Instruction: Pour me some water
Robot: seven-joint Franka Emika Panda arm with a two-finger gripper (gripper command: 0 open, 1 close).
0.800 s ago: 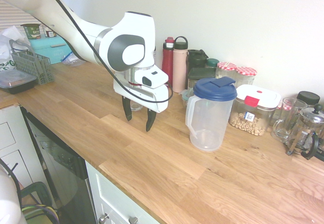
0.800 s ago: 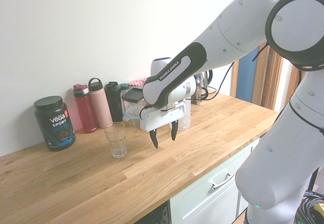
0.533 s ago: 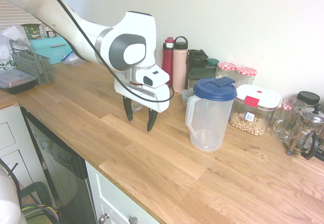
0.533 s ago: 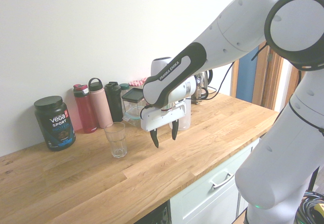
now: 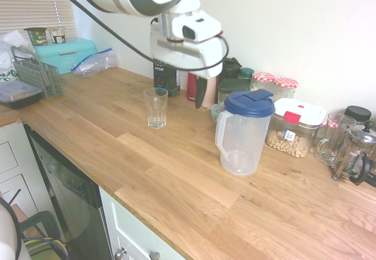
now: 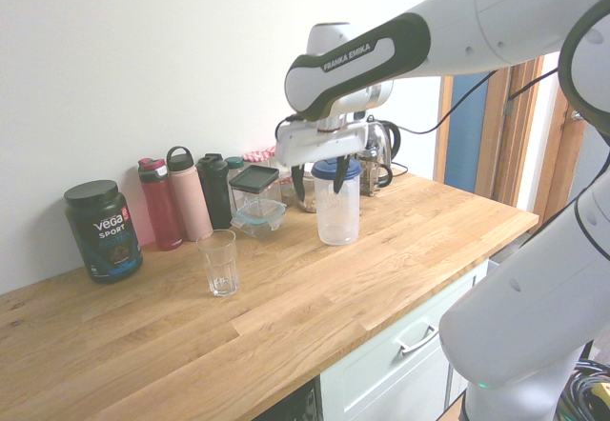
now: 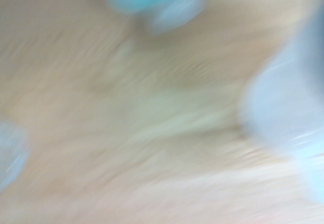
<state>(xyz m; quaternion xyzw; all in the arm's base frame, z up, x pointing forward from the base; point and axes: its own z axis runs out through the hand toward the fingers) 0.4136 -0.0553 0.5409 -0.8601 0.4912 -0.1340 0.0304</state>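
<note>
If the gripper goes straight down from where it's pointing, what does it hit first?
Probably the wooden countertop, or the blue lid of the pitcher; depth between the gripper and pitcher is unclear.

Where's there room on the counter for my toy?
Bare wood lies between the clear drinking glass and the translucent blue-lidded pitcher, and along the counter's front edge, above the pale cabinet drawer. It's crowded by the wall, where bottles, jars and boxes stand close together.
</note>
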